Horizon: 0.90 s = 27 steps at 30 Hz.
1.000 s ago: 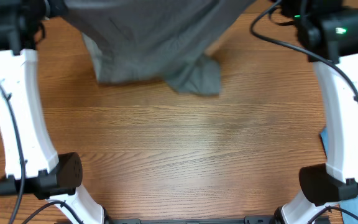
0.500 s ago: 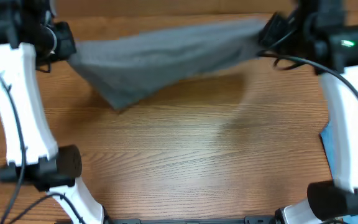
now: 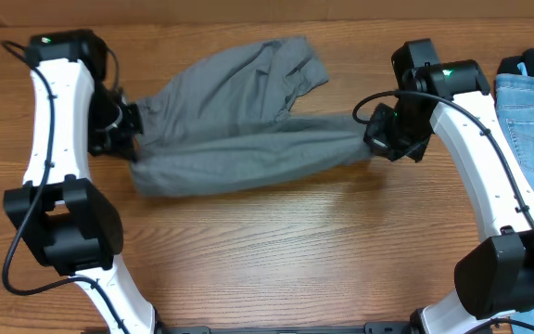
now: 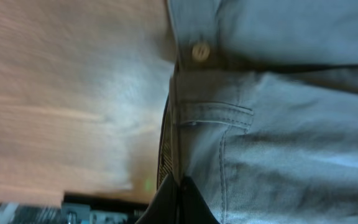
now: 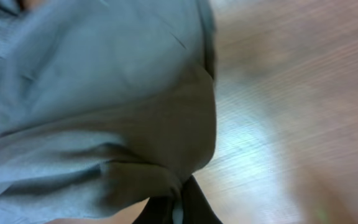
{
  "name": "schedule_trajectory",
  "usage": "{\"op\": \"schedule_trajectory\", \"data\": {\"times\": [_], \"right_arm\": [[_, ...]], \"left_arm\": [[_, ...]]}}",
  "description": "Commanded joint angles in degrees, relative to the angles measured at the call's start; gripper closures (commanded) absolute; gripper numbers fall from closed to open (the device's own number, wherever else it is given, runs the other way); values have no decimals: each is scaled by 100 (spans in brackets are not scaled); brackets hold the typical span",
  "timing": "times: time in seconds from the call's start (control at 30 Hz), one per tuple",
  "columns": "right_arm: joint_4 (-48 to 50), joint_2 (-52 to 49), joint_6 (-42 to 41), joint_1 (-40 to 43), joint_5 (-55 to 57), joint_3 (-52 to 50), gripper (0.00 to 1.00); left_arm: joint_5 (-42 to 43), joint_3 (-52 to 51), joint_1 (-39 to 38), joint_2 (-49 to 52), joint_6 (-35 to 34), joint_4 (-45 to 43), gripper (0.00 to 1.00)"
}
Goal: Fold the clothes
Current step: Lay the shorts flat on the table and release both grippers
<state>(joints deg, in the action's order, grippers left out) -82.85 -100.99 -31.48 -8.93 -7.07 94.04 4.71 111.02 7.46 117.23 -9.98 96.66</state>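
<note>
Presently we find the shorts [image 3: 239, 130] with their near side held up above the desk and only the far part resting on it [image 3: 295, 250], drawn out lengthwise between the two arms. The left pincer [image 3: 126, 137] is clamped on the waist end, near the button [image 4: 199, 51], toward the left edge. The right pincer [image 3: 375, 141] is clamped on the opposite end, toward the right edge. One part lies bunched toward the far edge. The jeans [image 3: 531, 102] lie at the right edge, apart from both pincers. We judge the task early: the shorts are spread, no clean fold shows, and the jeans appear not yet handled.
</note>
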Motion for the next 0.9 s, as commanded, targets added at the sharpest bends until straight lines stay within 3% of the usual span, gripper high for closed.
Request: {"op": "schedule_trajectory", "data": {"times": [0.0, 0.23, 0.43, 0.47, 0.5, 0.53, 0.57, 0.6, 0.63, 0.8, 0.87], "right_arm": [[-219, 192, -28, 55, 470, -26, 96], [-278, 192, -734, 59, 1102, -531, 96], [-260, 236, -1241, 59, 1410, -1322, 96], [-225, 258, -1294, 59, 1488, -1416, 96], [-186, 258, -1292, 61, 1532, -1451, 95], [-149, 258, -1292, 66, 1554, -1453, 88], [-90, 258, -1290, 70, 1567, -1451, 73], [-24, 258, -1287, 76, 1602, -1447, 33], [92, 258, -1224, 98, 1672, -1405, 0], [522, 258, -1064, 289, 1681, -951, 0], [861, 258, -579, 334, 1484, -595, 0]], "left_arm": [[-66, -531, -420, -409, -297, 13, 96], [-66, -1751, -1108, -868, -597, -295, 96], [-63, -2879, -1200, -966, -804, -466, 96], [-63, -3051, -1200, -977, -807, -577, 93], [-61, -3176, -1200, -979, -807, -671, 81], [-61, -3276, -1200, -977, -804, -752, 49], [-59, -3368, -1200, -977, -802, -848, 2], [-59, -3412, -1200, -977, -800, -903, 0], [-59, -3421, -1200, -977, -756, -935, 0], [-66, -3259, -1176, -977, -675, -1259, 0], [-66, -3040, -1141, -977, -675, -1355, 0]]}}
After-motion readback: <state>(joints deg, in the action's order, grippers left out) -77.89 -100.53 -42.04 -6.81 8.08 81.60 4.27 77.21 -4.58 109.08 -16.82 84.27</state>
